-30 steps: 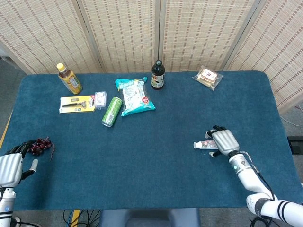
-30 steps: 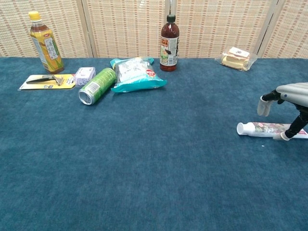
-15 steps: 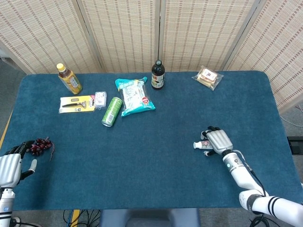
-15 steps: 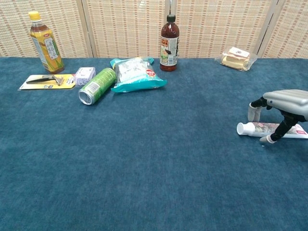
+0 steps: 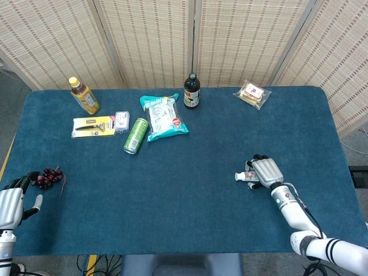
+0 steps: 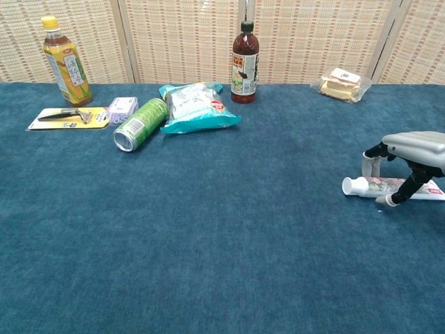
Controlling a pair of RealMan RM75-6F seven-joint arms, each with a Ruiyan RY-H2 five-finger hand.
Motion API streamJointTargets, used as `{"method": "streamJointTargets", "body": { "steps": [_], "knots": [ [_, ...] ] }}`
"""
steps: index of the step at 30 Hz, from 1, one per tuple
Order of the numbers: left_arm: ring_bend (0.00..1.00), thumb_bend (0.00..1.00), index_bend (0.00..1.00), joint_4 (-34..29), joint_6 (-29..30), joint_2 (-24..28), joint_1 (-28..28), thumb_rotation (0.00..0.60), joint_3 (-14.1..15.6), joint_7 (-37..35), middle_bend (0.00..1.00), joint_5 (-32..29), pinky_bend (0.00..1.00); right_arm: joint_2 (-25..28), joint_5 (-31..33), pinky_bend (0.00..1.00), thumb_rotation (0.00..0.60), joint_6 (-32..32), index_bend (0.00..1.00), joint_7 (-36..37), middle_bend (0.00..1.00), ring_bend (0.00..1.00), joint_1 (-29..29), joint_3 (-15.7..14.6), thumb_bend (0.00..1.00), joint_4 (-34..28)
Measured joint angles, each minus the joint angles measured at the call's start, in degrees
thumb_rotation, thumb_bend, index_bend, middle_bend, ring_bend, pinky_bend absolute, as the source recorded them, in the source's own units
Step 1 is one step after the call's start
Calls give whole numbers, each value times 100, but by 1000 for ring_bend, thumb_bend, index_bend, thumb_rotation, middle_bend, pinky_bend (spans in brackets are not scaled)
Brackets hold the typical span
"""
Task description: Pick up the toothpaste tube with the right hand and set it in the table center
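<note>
One toothpaste tube (image 6: 386,186) to move, lying flat on the blue table (image 5: 190,190) at the near right, cap pointing left toward the middle. My right hand (image 6: 410,154) is arched over the tube's body, fingers (image 6: 372,161) curled down on the far side and thumb tip down on the near side, straddling it; the tube looks flat on the cloth, not lifted. I can't tell whether the pads are actually squeezing it or just bracketing it, so grip state is unclear. Left hand (image 5: 10,202) sits at the near left edge, holding nothing, fingers apart, just beside a bunch of dark grapes (image 5: 48,176). Handling guess: tube is light, soft-walled, probably slick plastic, so it will dent and may squirt out sideways if pinched hard. Best hold is mid-body toward the cap shoulder, where it should be stiffer and rounder; the flat crimped tail sticks out to the right past my thumb and poor to grab anyway. Squeeze gently, lift level. Table center is bare, well left of the tube; the green can (image 5: 135,135) and snack bag (image 5: 163,117) lie further to the far left.
</note>
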Motion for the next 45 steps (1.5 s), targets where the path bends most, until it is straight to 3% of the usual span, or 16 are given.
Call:
{"method": "streamJointTargets", "body": {
  "steps": [14,22,26,35,45],
  "knots": [
    [278,362,185,28,-57,-27,-9,600,-8,-19,291,-24,388,-19,160,201,600,-24,487,-74,472,224,6,-25,307,47],
    [277,362,180,17,-73,-19,-2,600,-16,-35,290,-56,389,-59,119,209,600,-4,554,27,530,292,-5,-39,475,106],
    [277,362,175,5,-86,-17,-7,600,-12,-37,290,-46,388,-80,68,237,600,23,598,94,571,349,-16,-45,632,111],
    [277,361,175,-69,-185,96,-49,600,-12,-78,290,-25,388,-61,-18,402,600,-22,706,297,656,488,31,5,978,20],
    [277,361,176,-183,-485,328,-266,600,-37,-122,290,84,388,265,91,412,600,-333,742,502,682,519,219,171,1000,-382]
  ]
}}
